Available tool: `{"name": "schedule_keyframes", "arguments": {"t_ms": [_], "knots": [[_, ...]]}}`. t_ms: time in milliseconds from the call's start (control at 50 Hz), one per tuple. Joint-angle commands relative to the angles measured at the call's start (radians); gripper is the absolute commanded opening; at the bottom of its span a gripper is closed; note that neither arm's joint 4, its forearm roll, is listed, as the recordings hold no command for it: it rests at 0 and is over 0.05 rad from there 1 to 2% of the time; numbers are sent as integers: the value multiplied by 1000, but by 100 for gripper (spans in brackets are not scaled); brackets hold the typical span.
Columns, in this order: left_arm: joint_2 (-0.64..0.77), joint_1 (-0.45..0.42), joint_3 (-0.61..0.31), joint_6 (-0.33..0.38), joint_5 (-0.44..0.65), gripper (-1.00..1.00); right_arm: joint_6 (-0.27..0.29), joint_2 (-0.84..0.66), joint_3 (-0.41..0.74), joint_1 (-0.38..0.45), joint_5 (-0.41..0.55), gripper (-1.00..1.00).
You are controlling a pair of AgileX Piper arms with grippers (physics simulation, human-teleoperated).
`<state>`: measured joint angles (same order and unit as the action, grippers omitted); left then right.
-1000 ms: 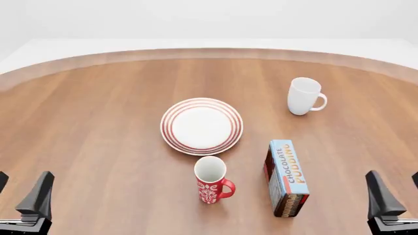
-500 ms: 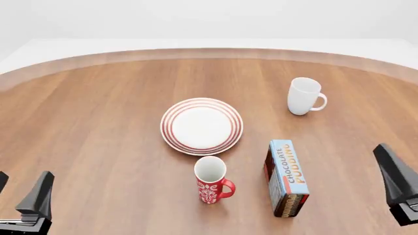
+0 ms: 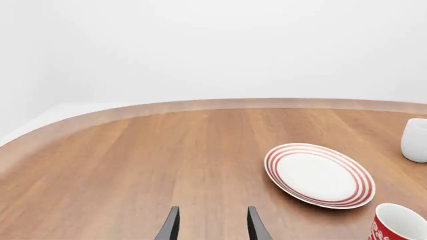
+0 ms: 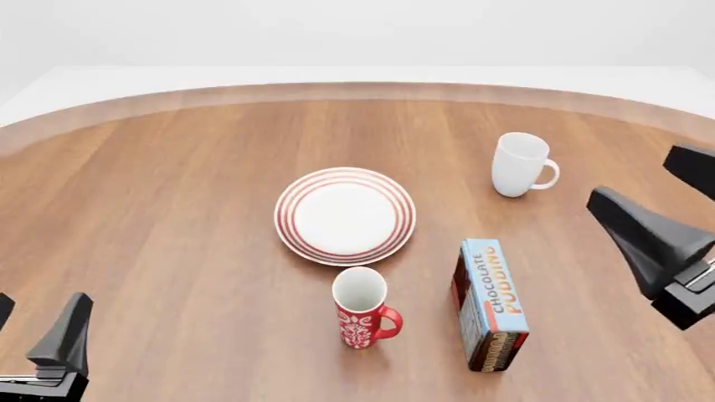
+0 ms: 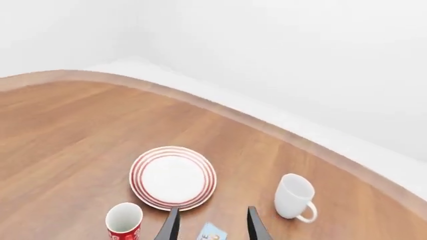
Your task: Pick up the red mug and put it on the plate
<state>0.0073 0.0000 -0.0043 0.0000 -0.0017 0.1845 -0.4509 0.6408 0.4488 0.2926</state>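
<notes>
— So, where's our red mug (image 4: 361, 307)?
— Upright on the table (image 4: 167, 209), just short of the plate (image 4: 345, 215)
— Our tools?
— Right tool (image 4: 659, 205) raised, jaws apart; left tool (image 3: 210, 225) also parted, empty

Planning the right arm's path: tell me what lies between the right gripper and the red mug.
In the front view, the chocolate pudding box stands between the right gripper and the red mug; the rest is bare table.

We see the plate (image 4: 345, 215) in the middle of the table (image 4: 167, 209). The red mug (image 4: 362, 308) stands just in front of it, the box (image 4: 491, 304) to the mug's right, the other mug (image 4: 522, 165) far behind.
</notes>
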Motion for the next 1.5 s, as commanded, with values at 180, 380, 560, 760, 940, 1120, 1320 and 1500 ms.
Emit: {"name": "schedule_keyframes", "arguments": {"t_ms": [180,380,560,760,940,1120,1320,1500], "knots": [[0,0,0,0,0,100,65,-234,158,149,95,100],[0,0,0,0,0,100,85,-286,187,187,131,100],[0,0,0,0,0,100,80,-335,143,223,105,100],[0,0,0,0,0,100,56,-376,119,241,77,100],[0,0,0,0,0,100,18,-414,65,260,25,100],[0,0,0,0,0,100,14,-453,78,283,50,100],[0,0,0,0,0,100,9,-512,100,296,82,100],[0,0,0,0,0,100,-1,-557,109,319,86,100]]}}
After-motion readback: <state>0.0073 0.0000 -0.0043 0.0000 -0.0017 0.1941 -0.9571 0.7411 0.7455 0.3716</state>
